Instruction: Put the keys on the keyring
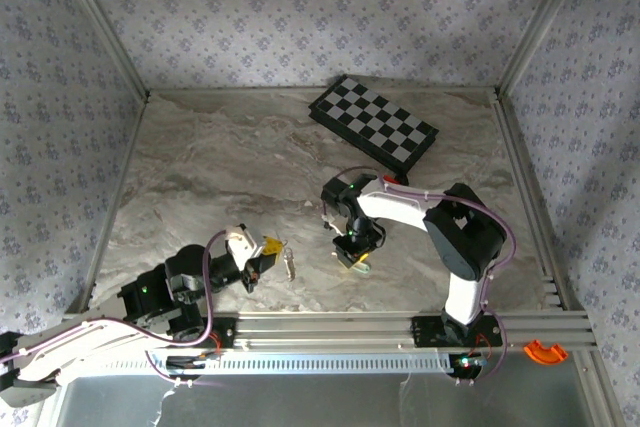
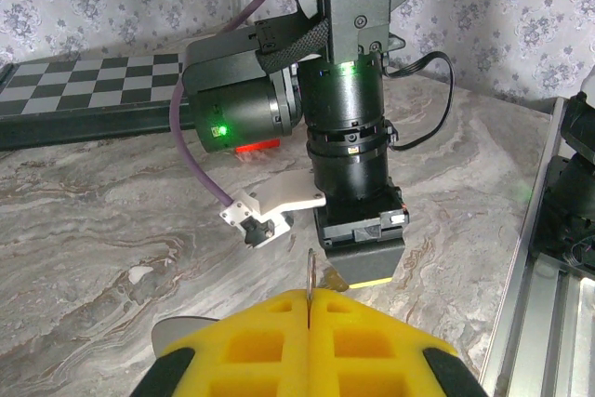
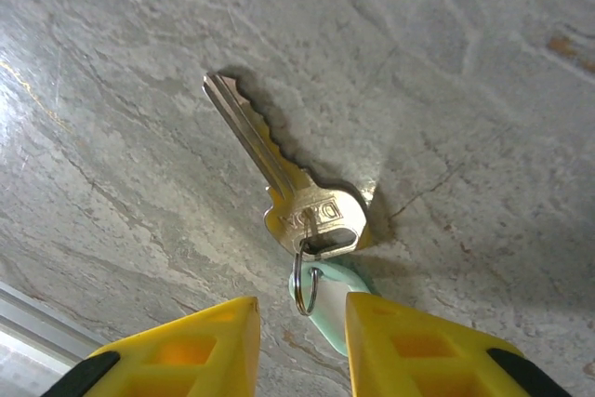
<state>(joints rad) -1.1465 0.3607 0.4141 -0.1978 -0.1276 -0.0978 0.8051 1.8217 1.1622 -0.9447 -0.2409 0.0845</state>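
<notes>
A silver key (image 3: 279, 174) lies flat on the marble table, joined by a small wire ring (image 3: 304, 276) to a mint-green key tag (image 3: 337, 302). My right gripper (image 3: 302, 341) points down over them, open, its yellow fingers on either side of the small ring without touching it. In the top view it (image 1: 355, 255) sits mid-table. My left gripper (image 2: 309, 309) is shut on a thin grey metal loop (image 2: 310, 271), seen edge-on, which I take for the keyring. In the top view this gripper (image 1: 265, 250) is low at the left, the grey metal (image 1: 290, 264) just right of it.
A chessboard (image 1: 373, 124) lies at the back of the table. A small red block (image 1: 390, 180) sits behind the right arm. An orange C-shaped piece (image 1: 545, 351) rests on the near aluminium rail (image 1: 330, 327). Patterned walls close the table on three sides.
</notes>
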